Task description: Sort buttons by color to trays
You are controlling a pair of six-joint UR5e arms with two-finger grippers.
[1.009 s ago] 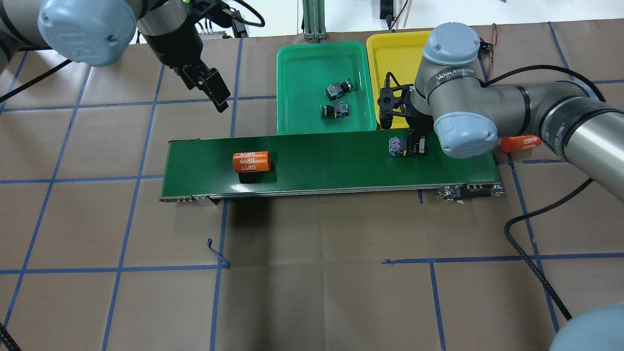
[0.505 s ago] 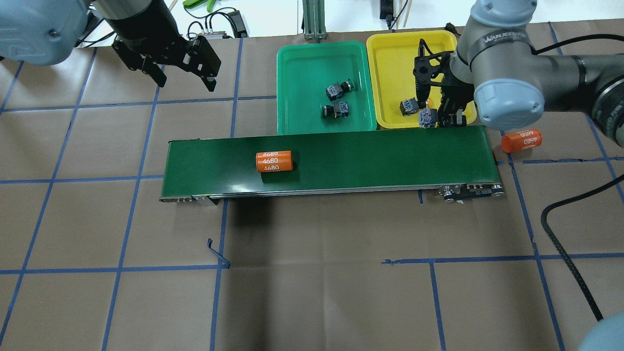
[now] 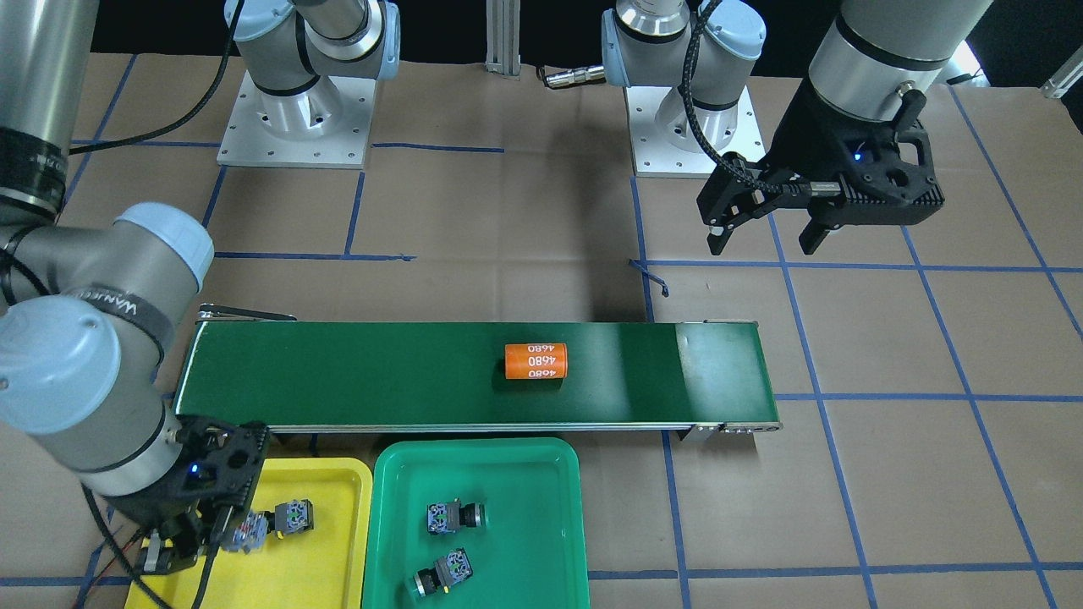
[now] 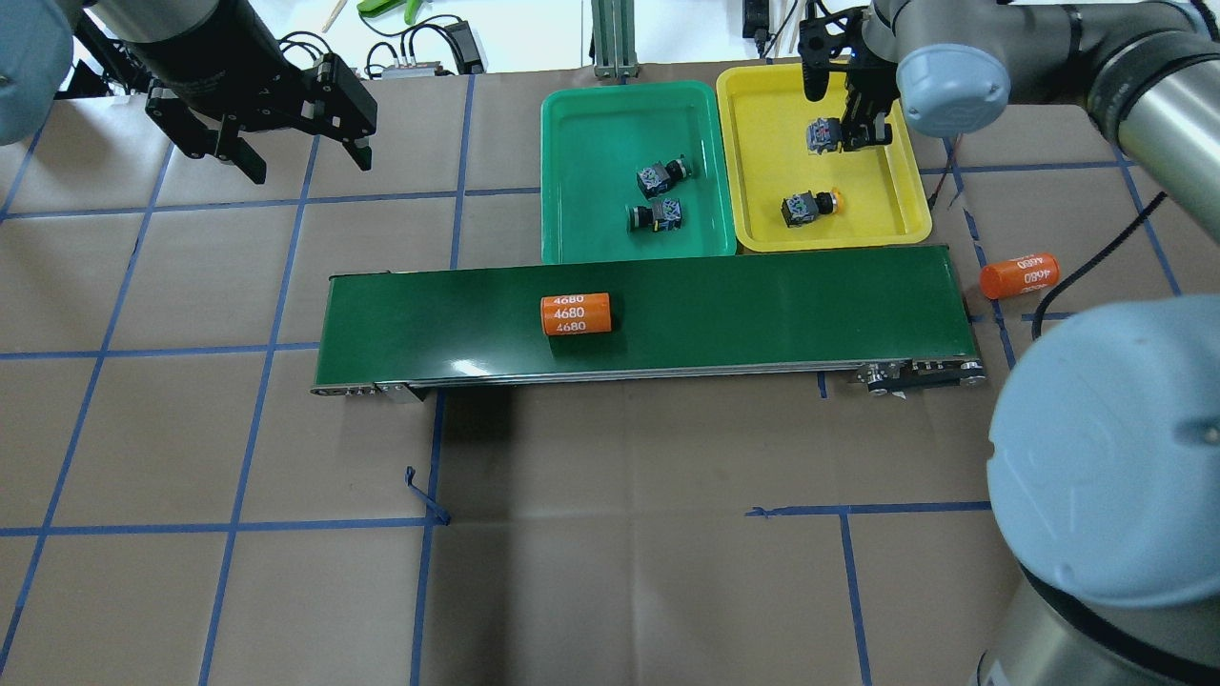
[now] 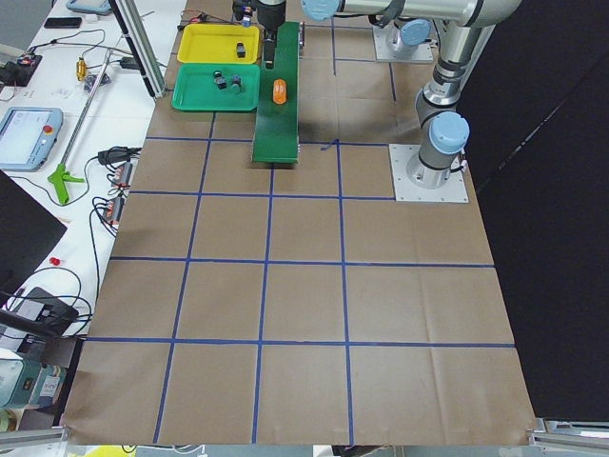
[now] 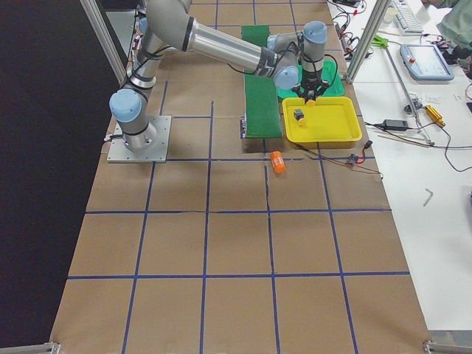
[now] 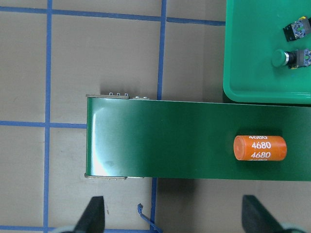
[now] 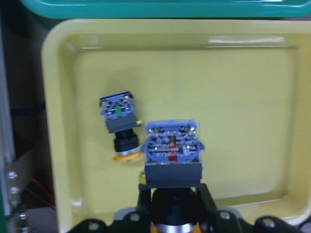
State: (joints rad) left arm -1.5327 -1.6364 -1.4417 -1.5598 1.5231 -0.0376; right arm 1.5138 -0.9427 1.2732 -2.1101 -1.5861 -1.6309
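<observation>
My right gripper (image 4: 837, 139) pinches a button (image 8: 172, 145) over the yellow tray (image 4: 915, 205), its bare part, another button (image 4: 803, 207) near; left gripper (image 3: 763, 244) gapes empty.

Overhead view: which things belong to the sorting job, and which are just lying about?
Job: green tray, yellow tray, upper green button, lower green button, loose yellow button, held button in right tool.
Lying about: orange cylinder on belt, orange cylinder beside belt, conveyor belt.
</observation>
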